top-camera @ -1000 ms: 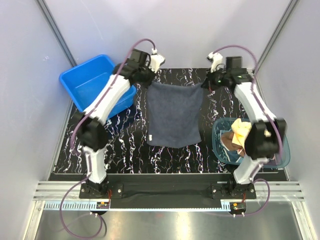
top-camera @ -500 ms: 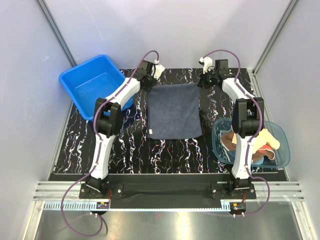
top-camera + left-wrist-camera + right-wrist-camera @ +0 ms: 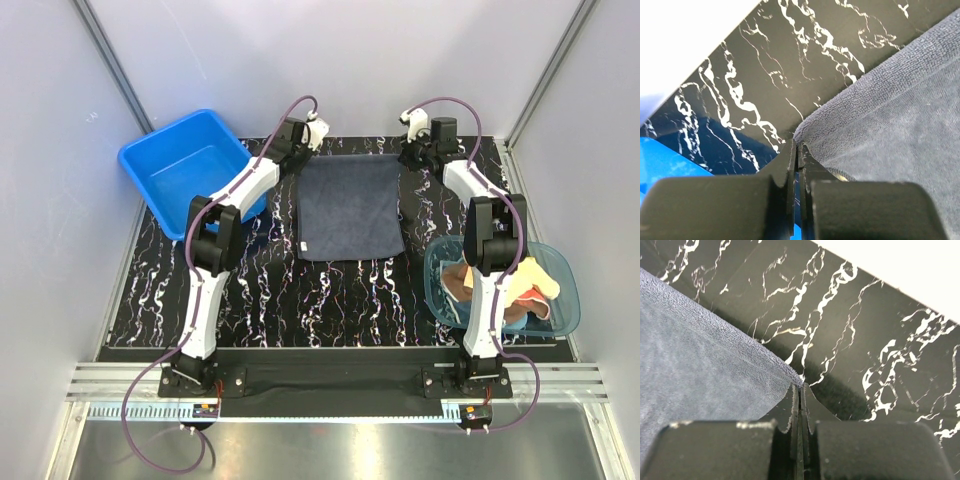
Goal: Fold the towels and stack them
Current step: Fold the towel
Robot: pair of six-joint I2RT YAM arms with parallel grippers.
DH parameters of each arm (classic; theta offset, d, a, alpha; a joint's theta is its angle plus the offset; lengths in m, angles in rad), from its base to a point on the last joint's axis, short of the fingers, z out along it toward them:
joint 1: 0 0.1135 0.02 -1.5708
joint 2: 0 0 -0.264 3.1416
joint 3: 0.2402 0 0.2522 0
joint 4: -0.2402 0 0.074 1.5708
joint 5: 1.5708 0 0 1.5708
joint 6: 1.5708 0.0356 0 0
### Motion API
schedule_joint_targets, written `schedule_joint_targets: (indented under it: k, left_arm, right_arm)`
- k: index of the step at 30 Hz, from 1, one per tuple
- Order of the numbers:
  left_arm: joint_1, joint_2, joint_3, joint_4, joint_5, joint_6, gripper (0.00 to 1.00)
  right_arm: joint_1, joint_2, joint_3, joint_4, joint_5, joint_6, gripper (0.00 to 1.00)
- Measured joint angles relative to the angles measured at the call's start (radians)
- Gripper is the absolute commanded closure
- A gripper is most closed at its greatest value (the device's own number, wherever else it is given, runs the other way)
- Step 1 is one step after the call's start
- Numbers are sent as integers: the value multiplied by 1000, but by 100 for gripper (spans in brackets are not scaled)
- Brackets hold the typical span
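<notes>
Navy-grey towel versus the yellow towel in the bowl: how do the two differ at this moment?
The navy-grey towel is spread out with its far edge held above the table; the yellow towel sits crumpled in the teal bowl. The left end effector and right end effector pinch the navy-grey towel's far corners; no end effector touches the yellow towel. Neither is folded yet.

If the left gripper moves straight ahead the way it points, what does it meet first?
Probably the marbled table, just beyond the navy towel corner it pinches; depth is unclear.
</notes>
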Motion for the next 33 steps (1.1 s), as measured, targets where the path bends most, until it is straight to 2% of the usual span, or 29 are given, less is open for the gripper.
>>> schedule_joint_targets:
  k: [5,10,21,33]
  left_arm:
    - [0,-1,-5,21,-14,16,100]
    - [-1,-61,-107,58,-20,29,100]
    - [-46,-247,-286,48,-21,30,100]
    - [-74,-432,-478,-32,32,-36,100]
  right_arm:
    - [0,0,-1,40,-2,0,100]
    - [0,-3,-31,81,-11,0,100]
    - [1,-164,-347,130,-12,-18,100]
    - [0,-356,-498,111,-21,-18,100]
